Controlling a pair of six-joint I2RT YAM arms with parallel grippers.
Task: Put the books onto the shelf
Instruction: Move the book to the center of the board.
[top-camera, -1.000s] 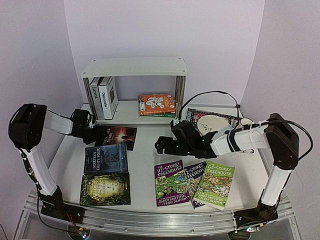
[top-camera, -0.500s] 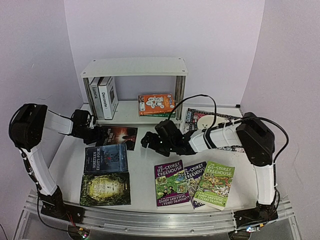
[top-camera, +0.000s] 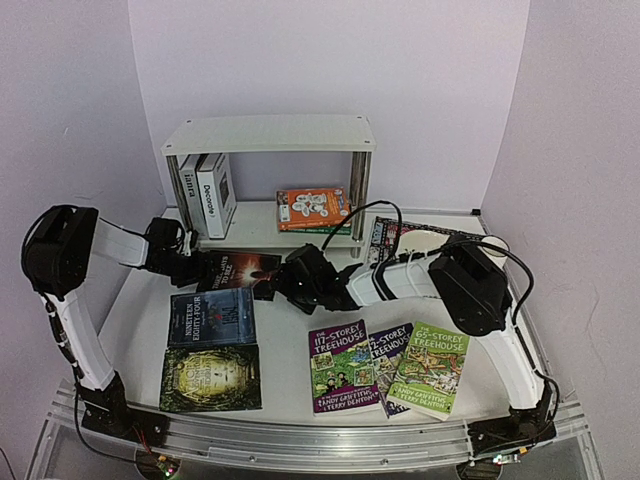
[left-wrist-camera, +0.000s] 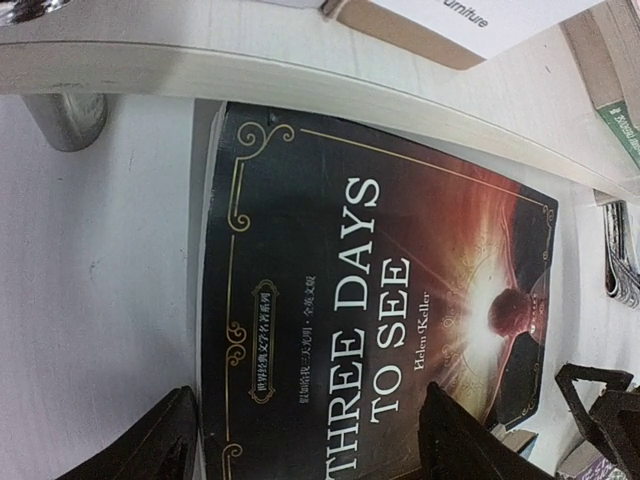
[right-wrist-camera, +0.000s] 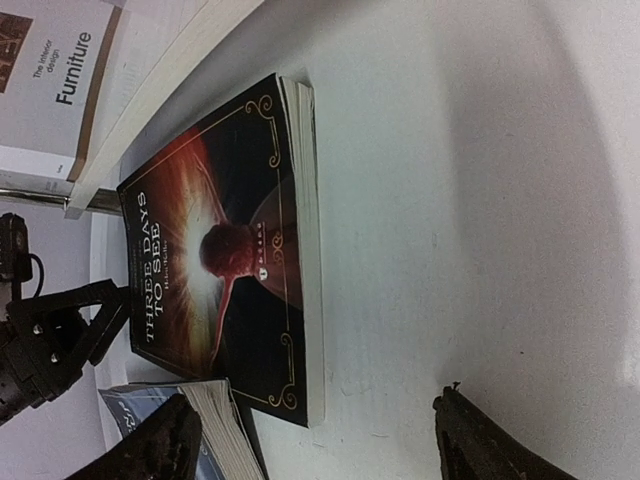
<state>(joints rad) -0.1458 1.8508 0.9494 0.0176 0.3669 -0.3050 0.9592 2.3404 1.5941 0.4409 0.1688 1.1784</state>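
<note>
Six books lie on the table (top-camera: 290, 330) before the shelf (top-camera: 268, 133).

Place: robot test lab | Clue: plain pale purple walls (top-camera: 300, 60) boxing in a white tabletop (top-camera: 283, 350) | Clue: two black-and-white robot arms (top-camera: 78, 335) bolted to a silver metal rail (top-camera: 300, 437)

Shelf: at twelve o'clock we see a white two-tier board shelf (top-camera: 270, 132) with shiny chrome posts.
Upright: two white hardbacks (top-camera: 207, 193), dark spine lettering.
Lower board: orange paperback (top-camera: 313, 206) with white patches.
Centre: black paperback (left-wrist-camera: 380, 330); we note a gold scroll border, white title, orange-red glow.
Nine o'clock: blue-grey paperback (top-camera: 212, 315); dark green-gold paperback (top-camera: 210, 377).
Five o'clock: purple paperback (top-camera: 342, 366), blue paperback (top-camera: 388, 345), lime-green paperback (top-camera: 430, 370).
Two o'clock: dark mat (top-camera: 383, 236), busy multicoloured pattern.
</note>
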